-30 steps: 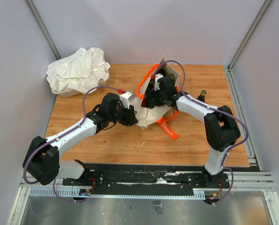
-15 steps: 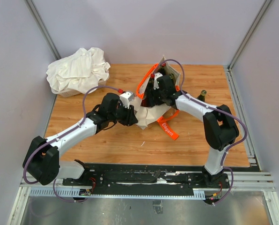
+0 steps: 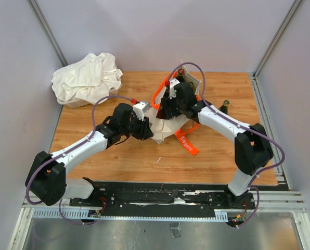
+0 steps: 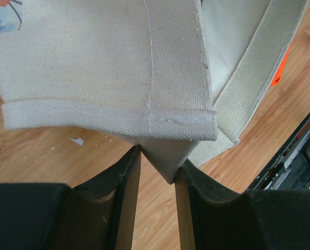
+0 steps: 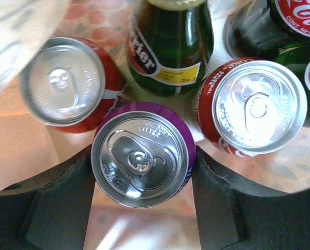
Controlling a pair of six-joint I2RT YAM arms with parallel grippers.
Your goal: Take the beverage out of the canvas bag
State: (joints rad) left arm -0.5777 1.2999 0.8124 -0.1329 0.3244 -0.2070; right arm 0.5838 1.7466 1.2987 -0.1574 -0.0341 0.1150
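left pincer [image 4: 157,162]: pinching canvas bag [image 4: 92,62] corner, anchoring it
right pincer [image 5: 143,156]: snug on purple can [image 5: 140,162], both sides
lift: straight up, clear of red cans [image 5: 259,107], green bottle [image 5: 170,52]

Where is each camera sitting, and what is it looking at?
Top: above and behind the bases, looking down at the table and bag; left arm and right arm show.
Left wrist: on the left arm, looking along the left gripper, which pinches the bag's corner; its fingers show.
Right wrist: on the right arm, looking down into the bag at cans and bottles; the right gripper shows, fingers flanking a purple can.
Shared: top and left wrist both show the bag's outside and the table.
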